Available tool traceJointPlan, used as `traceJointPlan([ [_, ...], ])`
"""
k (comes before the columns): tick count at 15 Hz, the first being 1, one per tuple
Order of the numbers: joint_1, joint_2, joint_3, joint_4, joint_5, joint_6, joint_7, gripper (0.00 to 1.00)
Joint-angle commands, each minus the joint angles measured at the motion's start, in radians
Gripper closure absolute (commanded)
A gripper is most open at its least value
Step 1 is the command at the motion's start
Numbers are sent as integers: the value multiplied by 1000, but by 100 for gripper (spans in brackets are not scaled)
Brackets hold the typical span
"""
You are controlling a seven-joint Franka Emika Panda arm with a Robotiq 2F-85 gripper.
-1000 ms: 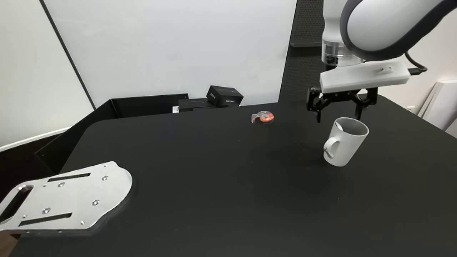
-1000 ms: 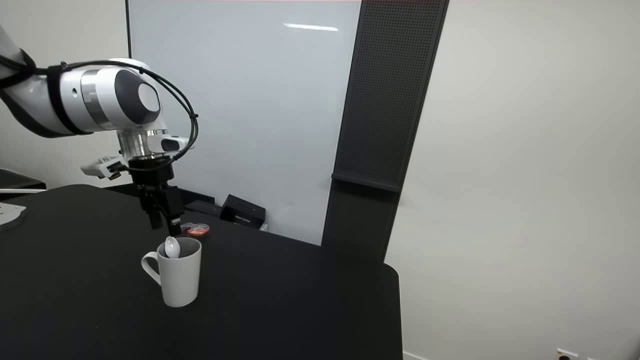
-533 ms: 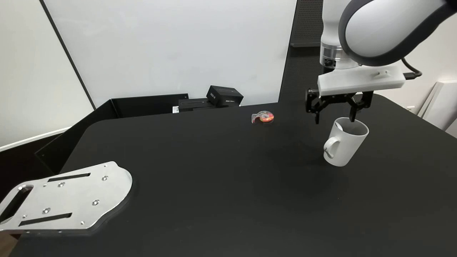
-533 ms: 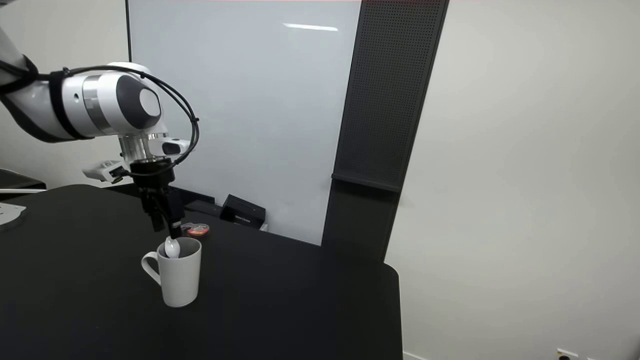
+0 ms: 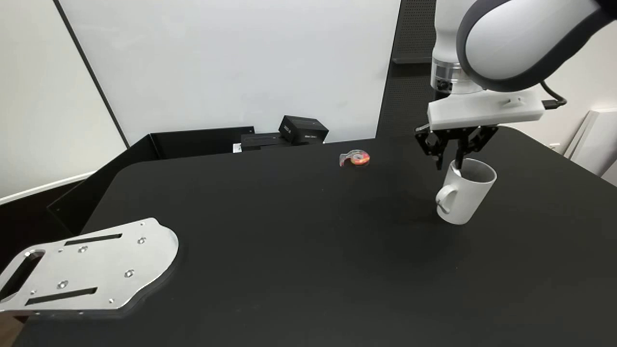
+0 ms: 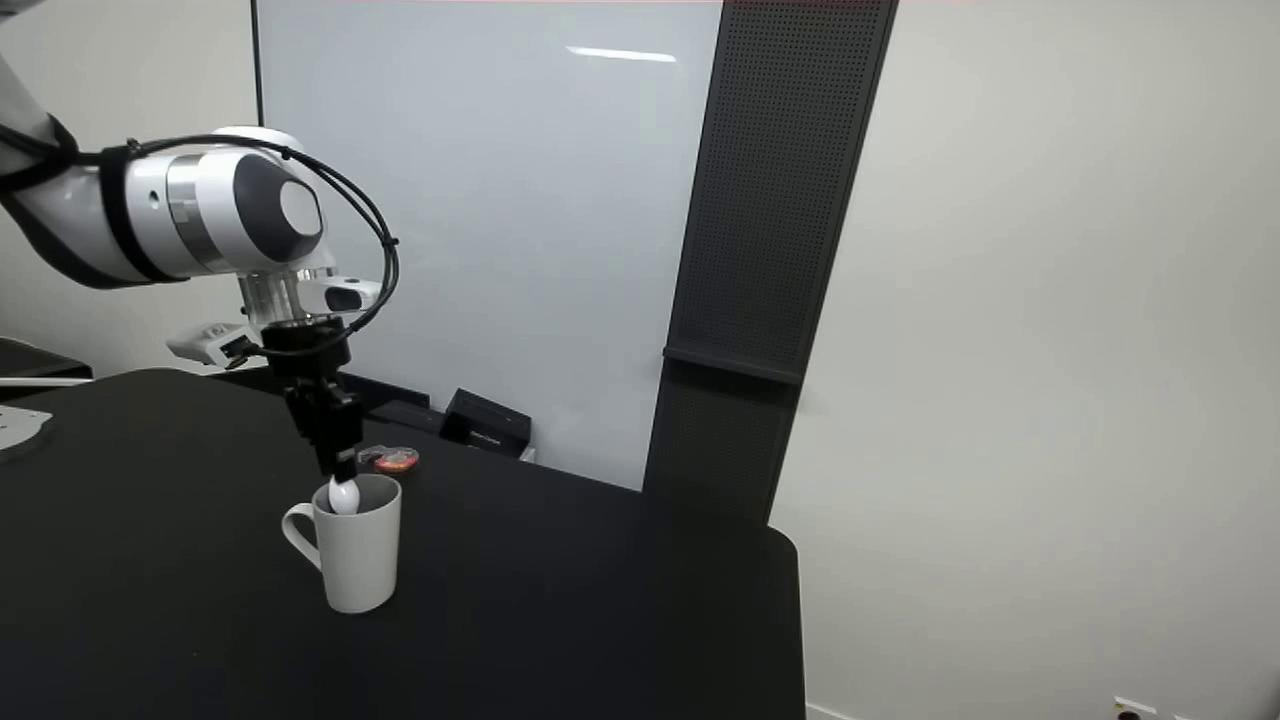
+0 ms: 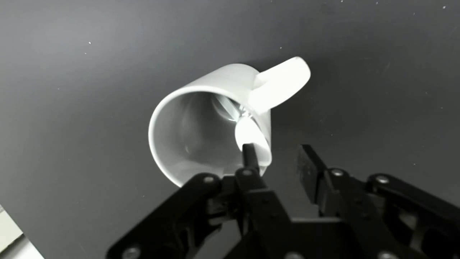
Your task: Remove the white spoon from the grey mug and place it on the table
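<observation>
The grey mug (image 5: 465, 202) stands upright on the black table (image 5: 289, 250). Inside it leans the white spoon (image 6: 344, 497), bowl up at the rim on the handle side; its thin handle runs down into the mug (image 7: 222, 81). My gripper (image 5: 449, 167) points down right over that rim. In the wrist view the jaws are partly drawn together with a clear gap. One of the fingers (image 7: 250, 156) overlaps the bowl of the spoon (image 7: 248, 131), while the opposite one is outside the mug. Whether that finger touches the spoon I cannot tell. Nothing is clamped between the fingers.
A clear tape dispenser (image 5: 355, 158) lies toward the back of the table. Black boxes (image 5: 303, 130) sit behind the far edge. A silver perforated metal plate (image 5: 101, 265) occupies the near left in an exterior view. The mug's handle (image 7: 284, 82) sticks out beside the gripper.
The gripper has come down slightly and its fingers have moved much closer together, around the spoon's rim side. The mug has shifted by a very small amount toward its handle side.
</observation>
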Motion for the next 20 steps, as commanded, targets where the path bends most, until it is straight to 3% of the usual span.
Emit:
traceJointPlan([
  [1, 9, -2, -9, 3, 6, 4, 1, 96],
  [3, 8, -3, -9, 9, 8, 0, 3, 100],
  [12, 14, -24, -8, 60, 11, -41, 1, 99],
  [20, 6, -60, 29, 247, 57, -313, -70, 99],
])
